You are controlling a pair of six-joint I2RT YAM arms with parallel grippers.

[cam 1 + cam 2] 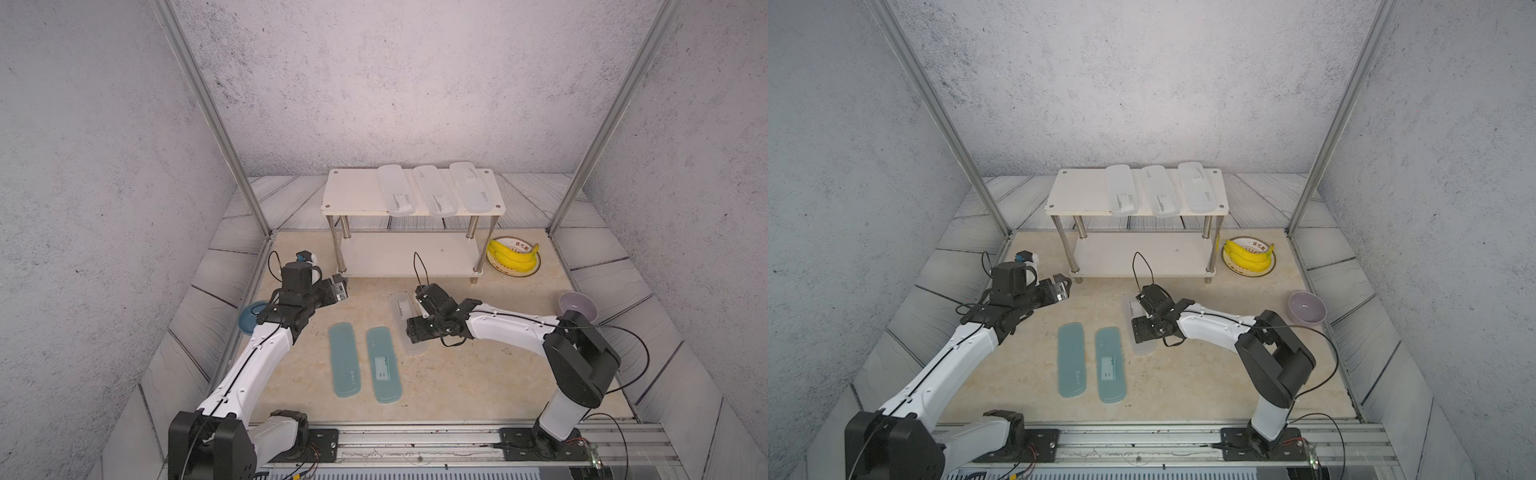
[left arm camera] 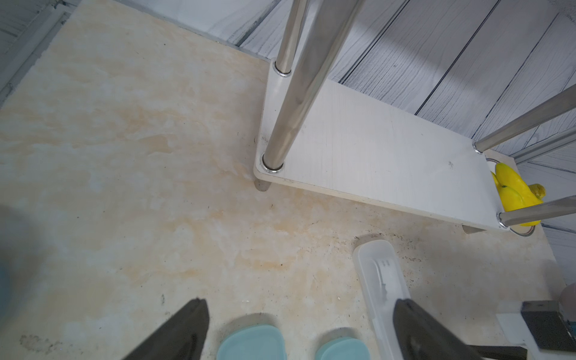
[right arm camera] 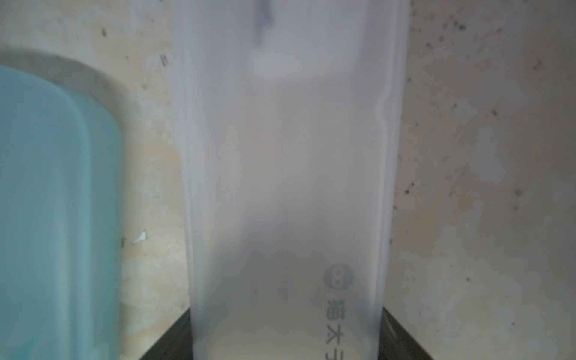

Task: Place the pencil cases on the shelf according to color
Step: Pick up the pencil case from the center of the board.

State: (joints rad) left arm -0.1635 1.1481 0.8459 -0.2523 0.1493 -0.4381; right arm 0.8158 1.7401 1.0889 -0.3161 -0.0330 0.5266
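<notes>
Three frosted white pencil cases (image 1: 436,195) lie side by side on the top board of the shelf (image 1: 353,191); its lower board (image 1: 407,253) is bare. Two teal pencil cases (image 1: 344,359) (image 1: 383,363) lie parallel on the table. A fourth white pencil case (image 1: 401,305) (image 3: 286,187) lies right of them, under my right gripper (image 1: 415,332), which is shut across its width, a finger against each long edge. I cannot tell whether it is off the table. My left gripper (image 1: 343,286) (image 2: 299,330) hovers open and holds nothing, near the shelf's front left leg.
A plate of yellow bananas (image 1: 513,255) sits right of the shelf. A lilac bowl (image 1: 577,305) stands at the right table edge and a blue bowl (image 1: 251,316) at the left edge, beneath my left arm. Metal frame posts (image 1: 257,208) flank the shelf.
</notes>
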